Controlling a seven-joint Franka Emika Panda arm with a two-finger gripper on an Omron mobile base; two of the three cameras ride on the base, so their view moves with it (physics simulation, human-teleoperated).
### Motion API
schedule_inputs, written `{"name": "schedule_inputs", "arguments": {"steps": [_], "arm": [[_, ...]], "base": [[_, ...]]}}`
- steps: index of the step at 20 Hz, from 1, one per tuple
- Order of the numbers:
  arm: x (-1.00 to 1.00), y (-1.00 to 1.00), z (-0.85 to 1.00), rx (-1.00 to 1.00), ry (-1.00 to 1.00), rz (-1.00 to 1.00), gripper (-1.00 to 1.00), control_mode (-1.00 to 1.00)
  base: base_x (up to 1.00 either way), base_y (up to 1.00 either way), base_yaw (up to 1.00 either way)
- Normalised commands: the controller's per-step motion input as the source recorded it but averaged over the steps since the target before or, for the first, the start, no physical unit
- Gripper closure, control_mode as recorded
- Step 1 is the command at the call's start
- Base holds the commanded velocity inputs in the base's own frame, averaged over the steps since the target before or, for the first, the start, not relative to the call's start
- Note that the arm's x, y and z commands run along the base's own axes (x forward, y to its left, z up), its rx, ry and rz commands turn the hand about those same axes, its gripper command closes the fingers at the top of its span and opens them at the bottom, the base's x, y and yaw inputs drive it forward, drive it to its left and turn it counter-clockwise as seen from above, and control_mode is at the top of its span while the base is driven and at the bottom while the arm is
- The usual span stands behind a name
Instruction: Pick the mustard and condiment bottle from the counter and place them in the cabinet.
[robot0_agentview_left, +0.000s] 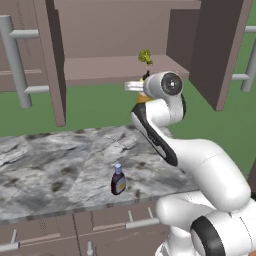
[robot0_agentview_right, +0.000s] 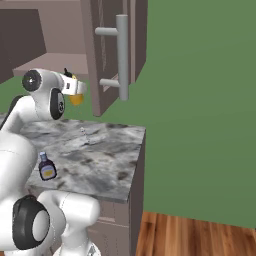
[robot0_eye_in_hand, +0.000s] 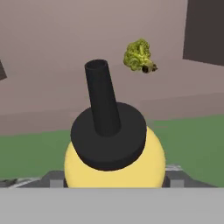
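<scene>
Open cabinet ahead, pincer clamped around mustard, raised before shelf

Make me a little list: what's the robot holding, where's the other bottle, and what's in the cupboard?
Held: mustard, jaws shut on it, lifted in front of the cabinet
Other bottle: condiment bottle, upright on the counter
In cabinet: a small green thing on the shelf
Doors: open
</scene>
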Motion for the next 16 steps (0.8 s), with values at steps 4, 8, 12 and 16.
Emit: {"name": "schedule_inputs", "arguments": {"steps": [4, 8, 12, 16], "arm": [[-0.03, 0.29, 0.69, 0.06, -0.11, 0.00, 1.00, -1.00], [-0.02, 0.34, 0.66, 0.00, -0.15, 0.00, 1.00, -1.00], [0.03, 0.06, 0.56, 0.00, -0.12, 0.00, 1.00, -1.00], [0.25, 0.00, 0.35, 0.01, -0.05, 0.00, 1.00, -1.00]], "base": [[0.00, 0.00, 0.00], [0.00, 0.00, 0.00], [0.00, 0.00, 0.00], [0.00, 0.00, 0.00]]}}
